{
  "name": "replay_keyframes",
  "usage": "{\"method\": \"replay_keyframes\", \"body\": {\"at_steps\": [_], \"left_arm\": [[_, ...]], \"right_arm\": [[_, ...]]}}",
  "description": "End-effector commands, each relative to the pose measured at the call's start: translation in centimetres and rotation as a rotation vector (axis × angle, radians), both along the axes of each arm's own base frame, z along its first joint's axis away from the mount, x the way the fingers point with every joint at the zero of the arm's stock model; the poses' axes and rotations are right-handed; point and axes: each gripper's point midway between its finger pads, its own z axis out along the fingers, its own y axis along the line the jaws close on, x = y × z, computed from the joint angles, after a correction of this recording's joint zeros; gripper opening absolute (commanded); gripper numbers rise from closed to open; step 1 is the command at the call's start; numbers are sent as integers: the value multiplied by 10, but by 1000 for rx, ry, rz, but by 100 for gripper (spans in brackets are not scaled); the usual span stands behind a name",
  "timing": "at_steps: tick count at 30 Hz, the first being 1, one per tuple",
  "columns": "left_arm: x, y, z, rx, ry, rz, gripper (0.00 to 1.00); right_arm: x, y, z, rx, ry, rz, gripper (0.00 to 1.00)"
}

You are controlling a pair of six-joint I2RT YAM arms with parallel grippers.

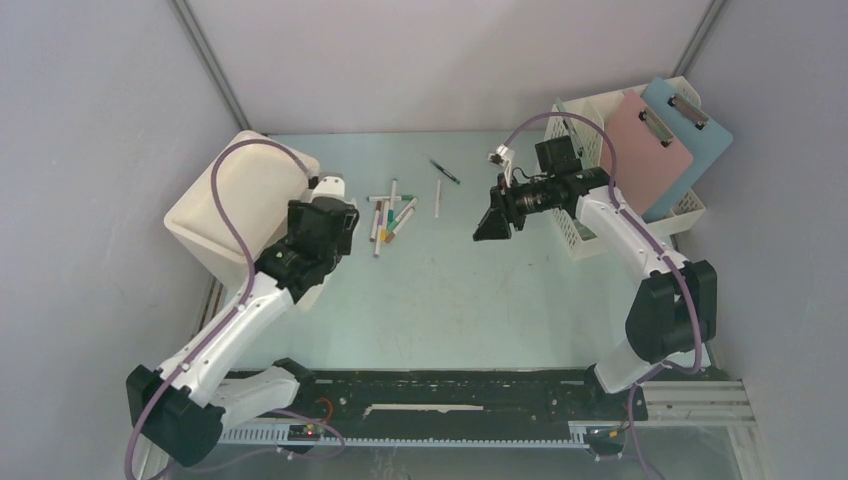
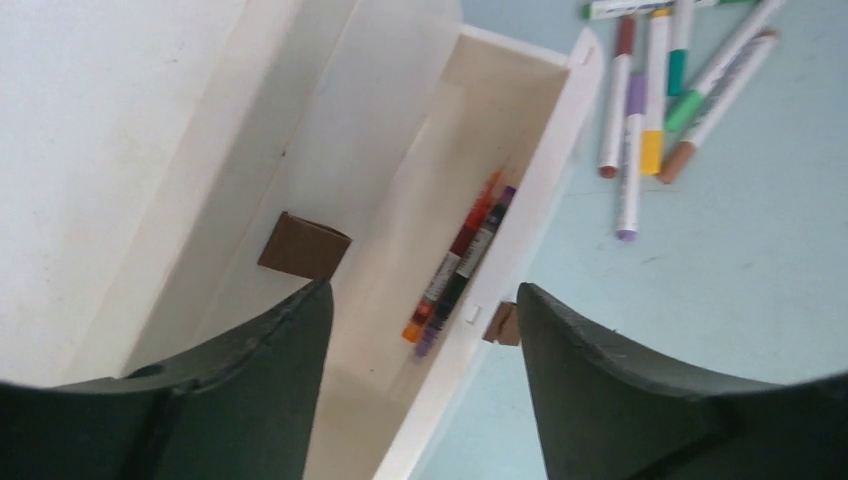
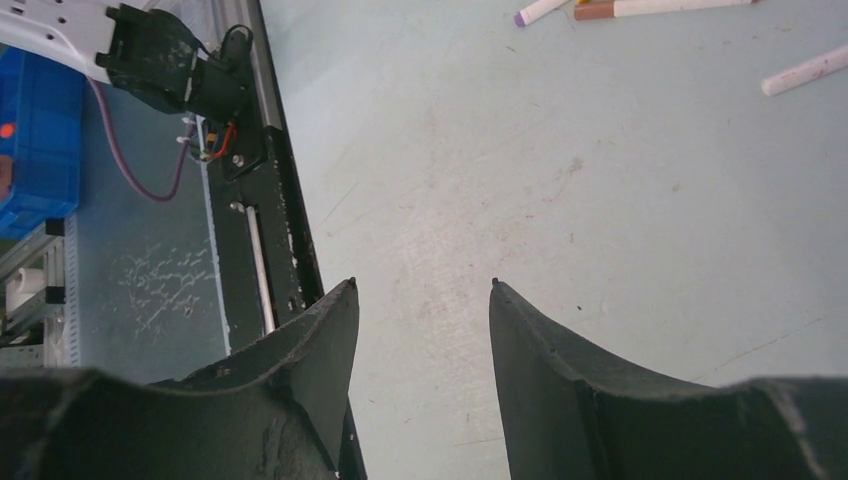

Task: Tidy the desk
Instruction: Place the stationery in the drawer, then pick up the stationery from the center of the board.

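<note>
**Q:** Where do the left fingers (image 1: 328, 190) stand?

**A:** Spread wide and empty above the white bin (image 1: 225, 205) at the left edge of the pale green table (image 1: 450, 300), which stretches beneath both arms. Two markers (image 2: 460, 255) lie inside the bin.

**Q:** And what is left to tidy?

**A:** Loose markers (image 1: 390, 215) are clustered near the table's far edge, just right of the bin. Their long axes run mostly near edge to far.

**Q:** Which arm is nearer?

**A:** The left, plainly. The right fingers (image 1: 492, 225), apart and holding nothing, hang over the table's right half, closer to a lone pen (image 1: 445, 171). The next pick looks like the left's, with a short reach rightward.
</note>
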Motion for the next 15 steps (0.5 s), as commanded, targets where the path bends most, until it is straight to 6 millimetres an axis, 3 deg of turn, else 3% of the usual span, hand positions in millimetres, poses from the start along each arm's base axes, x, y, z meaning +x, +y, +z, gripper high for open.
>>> {"method": "replay_keyframes", "body": {"at_steps": [1, 7, 15], "left_arm": [[3, -27, 20, -222, -148, -83, 80], [-3, -57, 28, -427, -267, -215, 99], [-9, -73, 32, -525, -333, -300, 100]], "right_arm": [[7, 0, -14, -52, -37, -4, 59], [32, -9, -41, -206, -129, -61, 60], [90, -17, -80, -449, -160, -92, 60]]}}
